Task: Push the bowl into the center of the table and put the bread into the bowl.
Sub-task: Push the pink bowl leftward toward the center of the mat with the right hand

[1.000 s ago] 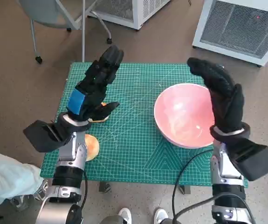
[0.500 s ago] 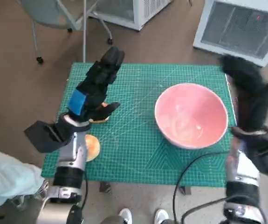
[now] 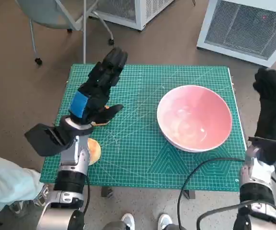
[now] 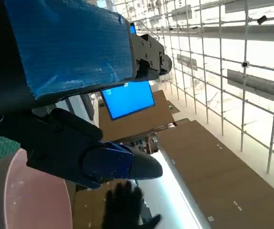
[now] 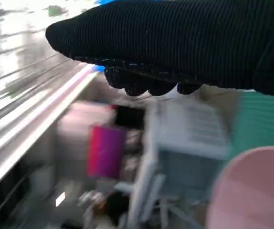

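Observation:
The pink bowl [image 3: 194, 117] stands empty on the right half of the green mat [image 3: 138, 143]. My left hand [image 3: 97, 91], holding nothing, hangs over the mat's left part with its fingers stretched toward the far edge. An orange-brown bread piece [image 3: 104, 119] peeks out just under its thumb. A second pale round bread [image 3: 94, 151] lies near the front left edge. My right hand [image 3: 272, 103] is off the table's right edge, apart from the bowl, fingers up, empty. The left wrist view shows the bowl's rim [image 4: 13, 200] and the far glove [image 4: 125, 205]. The right wrist view shows the glove [image 5: 175, 43] and the bowl [image 5: 251, 191].
White grilled cabinets [image 3: 246, 28] stand behind the table on the right, and another one [image 3: 133, 9] at the back middle. A chair [image 3: 56, 14] is at the back left. A person's pale trouser leg [image 3: 3, 184] is at the lower left. A black cable [image 3: 195, 177] hangs at the front edge.
My right hand has swung from over the bowl's right rim out past the table's right edge. The bowl and my left hand have stayed about where they were.

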Motion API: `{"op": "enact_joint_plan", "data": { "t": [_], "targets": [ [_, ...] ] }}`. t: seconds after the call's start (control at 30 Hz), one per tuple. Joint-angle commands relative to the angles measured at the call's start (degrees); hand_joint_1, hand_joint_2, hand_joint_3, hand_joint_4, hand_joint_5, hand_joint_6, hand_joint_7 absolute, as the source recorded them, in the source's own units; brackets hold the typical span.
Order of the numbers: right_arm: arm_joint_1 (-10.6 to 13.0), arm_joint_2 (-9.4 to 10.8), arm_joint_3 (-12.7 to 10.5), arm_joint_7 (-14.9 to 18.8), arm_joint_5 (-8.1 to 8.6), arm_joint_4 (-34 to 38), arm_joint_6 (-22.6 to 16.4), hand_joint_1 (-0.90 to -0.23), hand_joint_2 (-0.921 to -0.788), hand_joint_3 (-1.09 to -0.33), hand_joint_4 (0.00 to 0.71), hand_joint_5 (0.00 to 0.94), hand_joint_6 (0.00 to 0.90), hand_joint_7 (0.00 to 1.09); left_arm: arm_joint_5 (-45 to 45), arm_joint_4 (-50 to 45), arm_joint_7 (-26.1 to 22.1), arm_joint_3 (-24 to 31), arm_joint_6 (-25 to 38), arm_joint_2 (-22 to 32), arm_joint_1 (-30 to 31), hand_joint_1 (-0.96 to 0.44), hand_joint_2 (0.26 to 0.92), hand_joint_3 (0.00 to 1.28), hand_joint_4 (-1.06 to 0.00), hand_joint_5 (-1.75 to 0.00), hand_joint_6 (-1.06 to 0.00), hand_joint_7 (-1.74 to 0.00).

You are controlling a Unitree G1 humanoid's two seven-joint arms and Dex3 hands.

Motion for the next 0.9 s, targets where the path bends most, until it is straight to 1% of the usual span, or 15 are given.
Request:
{"op": "enact_joint_plan", "data": {
  "t": [0.03,0.23,0.37,0.47,0.57,0.67,0.9],
  "targets": [
    [-0.5,0.9,-0.3,-1.7,-0.11,4.5,3.9,-0.664,-0.921,-0.896,0.137,0.005,0.005,0.47,1.0,0.4,0.6,-0.2,-0.8,0.0,0.4,-0.63,0.921,0.23,-0.09,0.00,-0.21,-0.01],
    [-1.4,2.0,-1.1,-1.3,0.77,7.0,8.4,-0.643,-0.921,-0.926,0.136,0.004,0.009,0.46,1.4,0.4,0.9,-0.2,-1.0,0.0,0.4,-0.63,0.921,0.23,-0.09,0.00,-0.21,-0.01],
    [-2.3,3.6,-2.2,-0.5,1.98,8.1,11.7,-0.635,-0.921,-0.939,0.137,0.003,0.016,0.44,1.7,0.4,1.0,-0.1,-1.0,0.4,0.5,-0.63,0.921,0.23,-0.09,0.00,-0.21,-0.01],
    [-2.7,4.3,-2.7,0.0,2.55,8.2,12.7,-0.627,-0.921,-0.945,0.136,0.002,0.021,0.43,1.7,0.4,1.0,-0.1,-1.0,0.5,0.5,-0.63,0.921,0.23,-0.09,0.00,-0.21,-0.01],
    [-3.6,5.7,-3.7,1.0,3.68,8.6,14.2,-0.630,-0.921,-0.942,0.137,0.002,0.028,0.42,1.7,0.3,1.0,0.1,-0.9,0.9,0.5,-0.63,0.921,0.23,-0.09,0.00,-0.21,-0.01],
    [-4.2,6.5,-4.7,1.9,4.61,8.8,15.4,-0.637,-0.921,-0.940,0.138,0.002,0.042,0.42,1.8,0.1,1.2,0.1,-0.9,1.1,0.6,-0.64,0.921,0.23,-0.09,0.00,-0.21,-0.01],
    [-6.3,9.0,-7.4,4.4,7.63,9.4,18.8,-0.648,-0.921,-0.938,0.140,0.003,0.058,0.41,1.8,-0.8,1.5,0.0,-0.7,1.5,1.3,-0.65,0.921,0.23,-0.09,0.00,-0.21,-0.01]
  ]
}}
